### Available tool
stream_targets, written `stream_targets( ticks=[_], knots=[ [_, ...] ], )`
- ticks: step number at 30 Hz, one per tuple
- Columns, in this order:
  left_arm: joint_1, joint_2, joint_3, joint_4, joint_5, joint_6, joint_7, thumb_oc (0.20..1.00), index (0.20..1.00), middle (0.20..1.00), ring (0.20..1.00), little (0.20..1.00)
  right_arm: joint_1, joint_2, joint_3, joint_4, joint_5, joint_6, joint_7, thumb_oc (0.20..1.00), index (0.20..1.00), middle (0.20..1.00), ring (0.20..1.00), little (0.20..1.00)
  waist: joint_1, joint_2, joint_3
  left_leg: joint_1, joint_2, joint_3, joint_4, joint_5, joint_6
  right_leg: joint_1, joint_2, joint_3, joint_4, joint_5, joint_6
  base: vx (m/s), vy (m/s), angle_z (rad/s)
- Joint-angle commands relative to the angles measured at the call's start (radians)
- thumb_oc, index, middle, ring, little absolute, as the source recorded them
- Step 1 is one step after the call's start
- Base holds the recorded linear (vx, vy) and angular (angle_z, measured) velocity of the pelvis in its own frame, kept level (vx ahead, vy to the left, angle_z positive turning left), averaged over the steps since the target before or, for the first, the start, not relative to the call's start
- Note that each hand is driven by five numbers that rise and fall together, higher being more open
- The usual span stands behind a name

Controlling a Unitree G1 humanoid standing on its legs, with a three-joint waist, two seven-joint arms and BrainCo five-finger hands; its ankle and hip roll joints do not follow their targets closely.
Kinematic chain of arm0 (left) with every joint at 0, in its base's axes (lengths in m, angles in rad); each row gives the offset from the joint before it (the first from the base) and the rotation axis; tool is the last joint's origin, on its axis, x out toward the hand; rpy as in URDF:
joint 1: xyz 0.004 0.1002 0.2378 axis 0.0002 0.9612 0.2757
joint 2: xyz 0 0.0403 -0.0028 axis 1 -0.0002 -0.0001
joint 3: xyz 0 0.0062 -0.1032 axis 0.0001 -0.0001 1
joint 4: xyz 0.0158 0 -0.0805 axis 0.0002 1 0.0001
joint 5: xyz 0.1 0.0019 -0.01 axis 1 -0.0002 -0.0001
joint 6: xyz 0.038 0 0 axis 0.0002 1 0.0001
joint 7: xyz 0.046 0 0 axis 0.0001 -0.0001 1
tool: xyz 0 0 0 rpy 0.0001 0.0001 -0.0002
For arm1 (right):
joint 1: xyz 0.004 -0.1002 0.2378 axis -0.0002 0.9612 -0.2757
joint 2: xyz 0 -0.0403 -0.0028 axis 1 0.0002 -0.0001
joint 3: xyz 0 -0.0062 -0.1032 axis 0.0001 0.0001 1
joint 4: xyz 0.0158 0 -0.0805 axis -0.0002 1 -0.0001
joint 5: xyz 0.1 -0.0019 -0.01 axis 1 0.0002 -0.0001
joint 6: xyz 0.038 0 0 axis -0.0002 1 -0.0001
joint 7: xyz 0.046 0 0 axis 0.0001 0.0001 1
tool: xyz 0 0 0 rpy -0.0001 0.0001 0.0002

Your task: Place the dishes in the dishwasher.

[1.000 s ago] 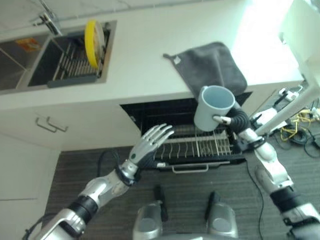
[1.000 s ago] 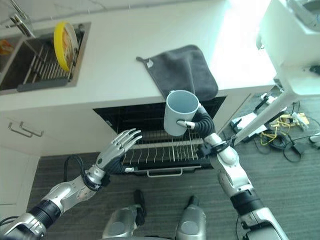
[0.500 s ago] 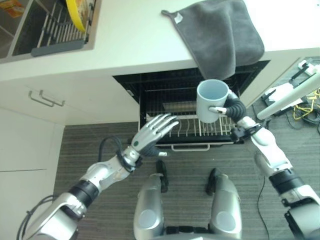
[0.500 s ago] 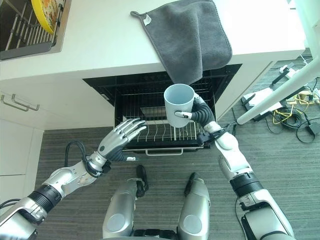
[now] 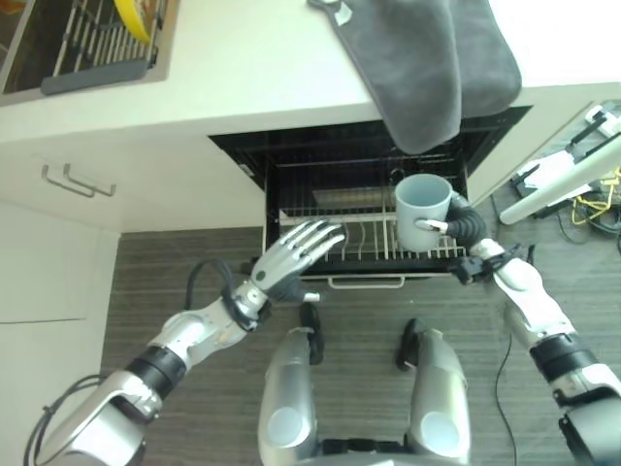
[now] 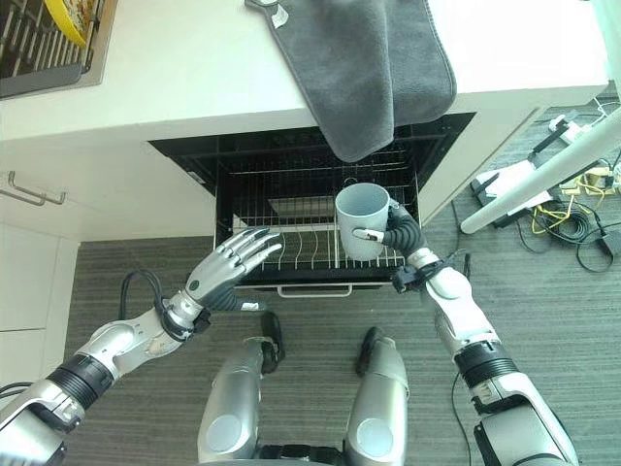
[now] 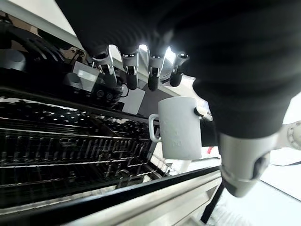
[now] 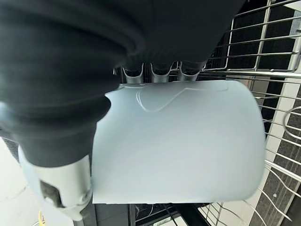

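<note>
Since a second ago the pale blue-grey ceramic mug (image 6: 362, 220) has come down from in front of the counter edge to just above the pulled-out wire dish rack (image 6: 301, 260), and the left hand (image 5: 293, 257) has settled at the rack's front left corner; the head camera has also tipped down, so the counter sits higher in both eye views. Nearest, the left hand is open with fingers straight and spread, palm down over the rack's left end, fingertips (image 7: 130, 81) pointing across the rack; the right hand (image 6: 400, 231) is clamped round the mug from the right, fingers curled about its wall, mouth up and the mug upright, its handle (image 7: 154, 128) turned toward the left hand; the mug hangs over the rack's right part, touching no tine that can be seen. Behind lies the dark open dishwasher cavity (image 5: 330, 175); above it the white counter (image 6: 194, 68), with a dark grey cloth towel (image 5: 432, 68) draped over its front edge; far left, a yellow plate (image 5: 134, 14) stands in the grey sink drying rack (image 5: 92, 49).
</note>
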Motion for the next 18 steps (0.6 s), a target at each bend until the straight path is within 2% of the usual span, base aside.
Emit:
stream_targets(
  ticks=[1,4,6,7,8,14,18],
  knots=[
    [-0.008,0.026,-0.023,-0.057,-0.01,0.032,-0.066,1.0,1.0,1.0,1.0,1.0,-0.09,0.008,-0.064,0.001,0.016,-0.029,-0.013,0.2,0.2,0.2,0.2,0.2,0.015,-0.012,-0.027,0.035,0.006,0.015,0.036,-0.049,0.011,0.026,-0.024,0.0,-0.047,0.078,0.037,0.02,0.032,0.01],
    [-0.025,0.031,-0.048,-0.064,-0.023,0.055,-0.112,1.0,1.0,1.0,1.0,1.0,-0.147,0.002,-0.073,0.061,0.017,-0.021,-0.011,0.2,0.2,0.2,0.2,0.2,0.025,-0.001,-0.027,0.026,-0.006,0.001,0.021,-0.042,0.013,0.014,-0.02,0.006,-0.057,0.085,0.037,0.01,0.023,0.0],
    [-0.039,0.039,-0.059,-0.07,-0.042,0.084,-0.178,1.0,1.0,1.0,1.0,1.0,-0.179,-0.001,-0.076,0.094,0.014,-0.014,-0.008,0.2,0.2,0.2,0.2,0.2,0.03,0.005,-0.027,0.022,-0.014,-0.003,0.01,-0.038,0.013,0.011,-0.017,0.006,-0.07,0.091,0.039,-0.01,0.016,0.02],
    [-0.044,0.037,-0.069,-0.071,-0.052,0.106,-0.222,1.0,1.0,1.0,1.0,1.0,-0.195,0.0,-0.078,0.108,0.011,-0.007,-0.009,0.2,0.2,0.2,0.2,0.2,0.032,0.008,-0.027,0.019,-0.016,-0.005,0.008,-0.036,0.013,0.006,-0.017,0.007,-0.072,0.093,0.039,-0.01,0.041,0.03],
    [-0.044,0.029,-0.087,-0.065,-0.048,0.157,-0.302,1.0,1.0,1.0,1.0,1.0,-0.216,0.002,-0.079,0.133,0.017,0.002,-0.012,0.2,0.2,0.2,0.2,0.2,0.033,0.012,-0.027,0.014,-0.021,-0.01,0.005,-0.034,0.013,0.001,-0.016,0.01,-0.076,0.096,0.04,-0.01,0.046,0.0],
    [-0.048,0.005,-0.158,-0.037,-0.019,0.297,-0.473,1.0,1.0,1.0,1.0,1.0,-0.298,0.009,-0.069,0.232,0.012,0.009,-0.025,0.2,0.2,0.2,0.2,0.2,0.043,0.026,-0.027,-0.006,-0.039,-0.026,-0.006,-0.029,0.018,-0.019,-0.01,0.022,-0.09,0.103,0.04,0.0,0.034,0.0],
    [-0.029,-0.01,-0.201,-0.017,-0.015,0.363,-0.484,1.0,1.0,1.0,1.0,1.0,-0.382,0.024,-0.046,0.344,0.02,0.028,-0.053,0.2,0.2,0.2,0.2,0.2,0.068,0.035,-0.027,-0.034,-0.067,-0.078,0.007,-0.04,0.031,-0.041,0.008,0.051,-0.092,0.105,0.034,-0.01,0.033,-0.12]
  ],
)
